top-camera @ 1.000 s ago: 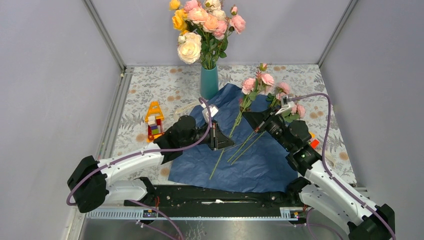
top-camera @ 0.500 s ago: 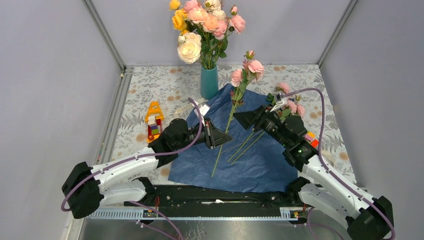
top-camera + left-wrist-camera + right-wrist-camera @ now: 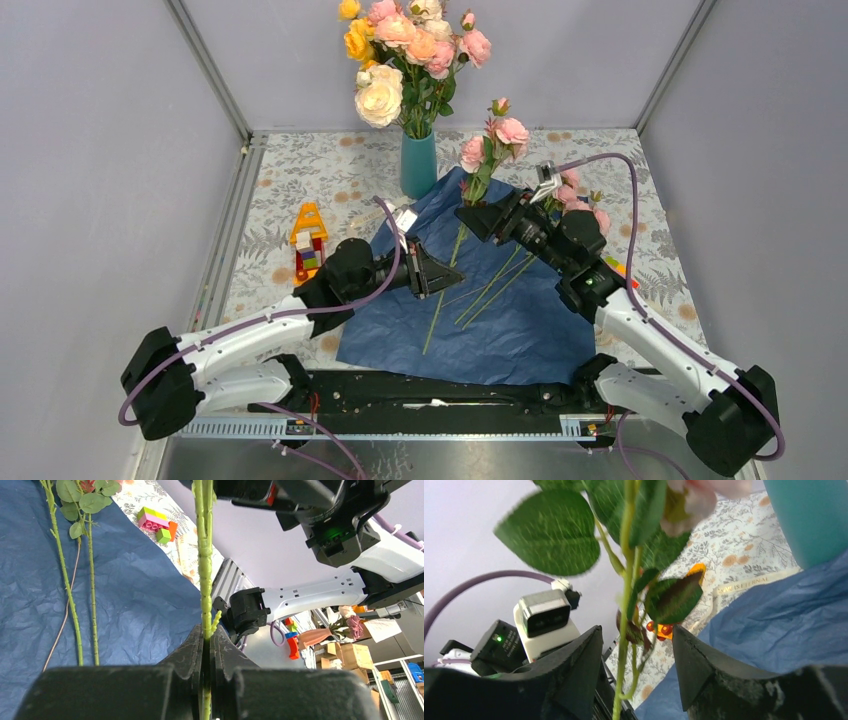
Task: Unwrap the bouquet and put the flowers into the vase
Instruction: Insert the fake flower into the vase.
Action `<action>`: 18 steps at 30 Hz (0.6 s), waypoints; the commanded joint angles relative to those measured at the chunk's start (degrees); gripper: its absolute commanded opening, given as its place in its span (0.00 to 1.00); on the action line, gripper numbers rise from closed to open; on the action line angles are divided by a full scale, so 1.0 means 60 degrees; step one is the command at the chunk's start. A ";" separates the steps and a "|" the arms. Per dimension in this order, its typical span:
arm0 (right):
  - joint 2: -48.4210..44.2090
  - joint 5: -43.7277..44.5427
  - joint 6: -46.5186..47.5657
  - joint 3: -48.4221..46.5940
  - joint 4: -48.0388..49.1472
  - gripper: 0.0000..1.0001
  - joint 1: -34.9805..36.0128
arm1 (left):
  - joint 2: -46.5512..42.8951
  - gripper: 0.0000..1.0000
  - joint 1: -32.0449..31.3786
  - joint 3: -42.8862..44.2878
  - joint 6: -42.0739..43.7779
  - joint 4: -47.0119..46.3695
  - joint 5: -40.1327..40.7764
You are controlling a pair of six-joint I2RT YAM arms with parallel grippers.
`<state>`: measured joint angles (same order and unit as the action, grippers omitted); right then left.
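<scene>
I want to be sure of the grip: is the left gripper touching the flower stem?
Touching. In the left wrist view the left gripper is shut on the flower stem, which runs between its two fingers with no gap.

Pinching flower stem (image 3: 459, 238) low down with left gripper (image 3: 447, 272), jaws tight. Straddling same stem higher up with right gripper (image 3: 468, 218), jaws parted.

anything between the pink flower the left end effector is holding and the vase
Nothing stands in the gap between the held flower and the vase. But the big rose bunch already fills its mouth, so the stem would have to thread in beside it.
</scene>
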<state>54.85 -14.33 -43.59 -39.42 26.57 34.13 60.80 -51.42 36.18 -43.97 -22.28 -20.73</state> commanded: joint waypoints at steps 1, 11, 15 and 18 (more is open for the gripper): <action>0.0381 -0.0192 -0.0046 -0.0890 0.0417 0.58 0.0079 | -0.0310 0.00 -0.0077 -0.0023 0.0240 -0.0298 0.0042; 0.0475 -0.0207 0.0059 -0.1155 0.0101 0.00 0.0083 | -0.0457 0.00 -0.0081 0.0373 0.0952 0.1029 0.0378; 0.0347 -0.0218 0.0462 -0.1431 -0.0391 0.00 0.0118 | -0.0535 0.24 -0.0034 0.0832 0.1451 0.2245 0.0727; 0.0211 0.0040 0.1146 -0.1663 -0.0918 0.00 0.0134 | -0.0668 0.72 0.0321 0.1089 0.1527 0.2777 0.0360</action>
<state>58.11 -14.87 -42.33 -44.82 22.44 34.41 59.02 -51.55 38.68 -37.32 -10.83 -18.17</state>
